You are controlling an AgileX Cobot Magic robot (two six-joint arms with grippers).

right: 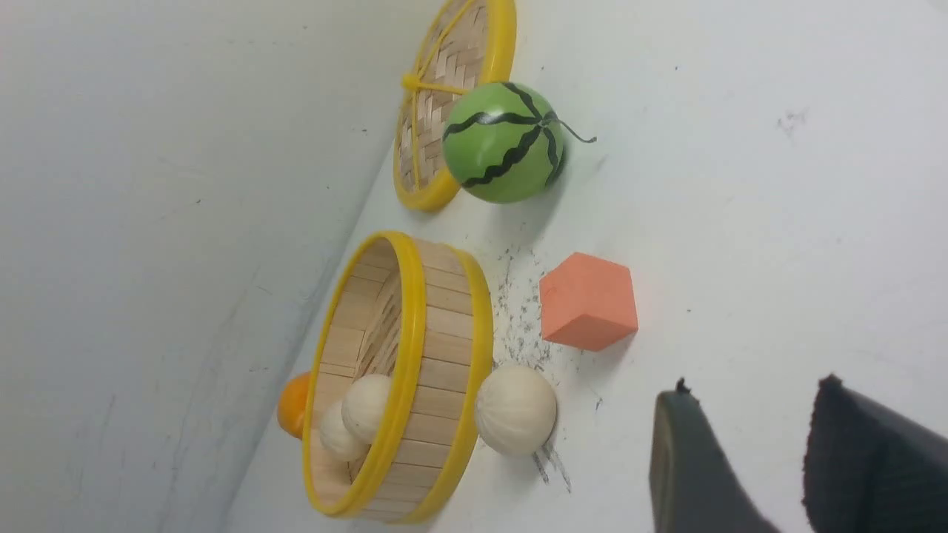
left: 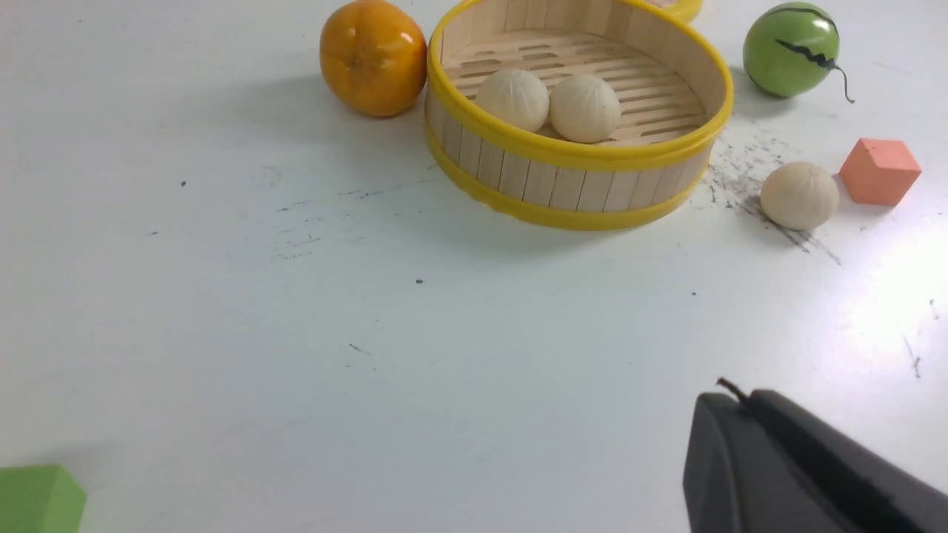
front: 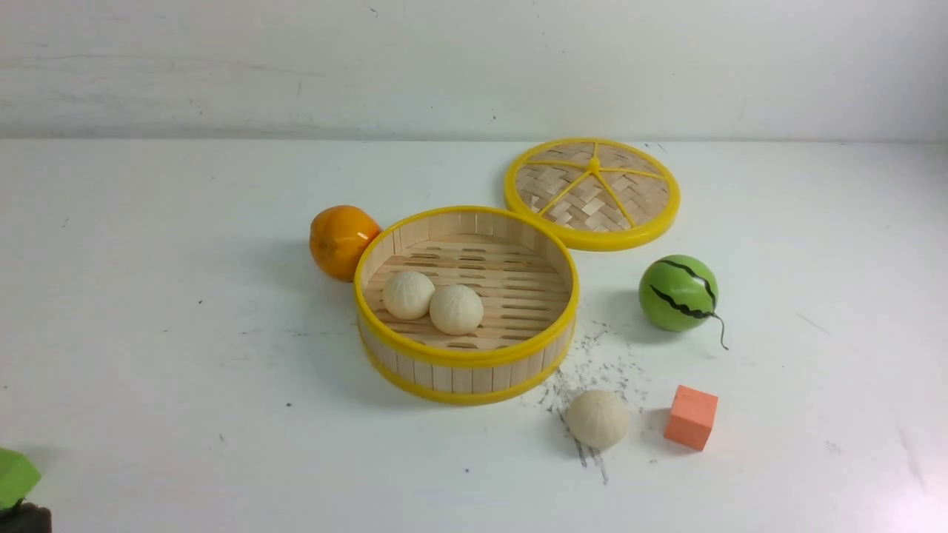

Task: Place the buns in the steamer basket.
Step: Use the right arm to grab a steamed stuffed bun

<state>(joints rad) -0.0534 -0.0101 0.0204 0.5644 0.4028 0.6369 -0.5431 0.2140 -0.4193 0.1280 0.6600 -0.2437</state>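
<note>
Front view: I get only a corner of a green block (front: 15,476), cut by the frame edge. Left wrist: lid (left: 681,9) nearly all cropped, just a sliver of rim. Right wrist: orange (right: 293,406) mostly hidden behind the steamer basket (right: 444,333) — right pincer (right: 752,392) runs out of frame past its tips.

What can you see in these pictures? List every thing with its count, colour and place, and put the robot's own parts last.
Round bamboo steamer basket: one, pale wood with yellow rims; mid-table.
Cream-white pleated round buns: three; two side by side in the basket, one on the white table by its front right.
Flat woven bamboo lid: one, tan with yellow rim and spokes; behind the basket, to the right.
Round orange fruit: one, orange; at the basket's left.
Striped melon ball: one, green and black; right of the basket.
Salmon-orange cube: one; right of the loose bun.
Green block: one; near left, cut off.
Left end effector: black; shut, empty.
Right end effector: black; open, empty.
</note>
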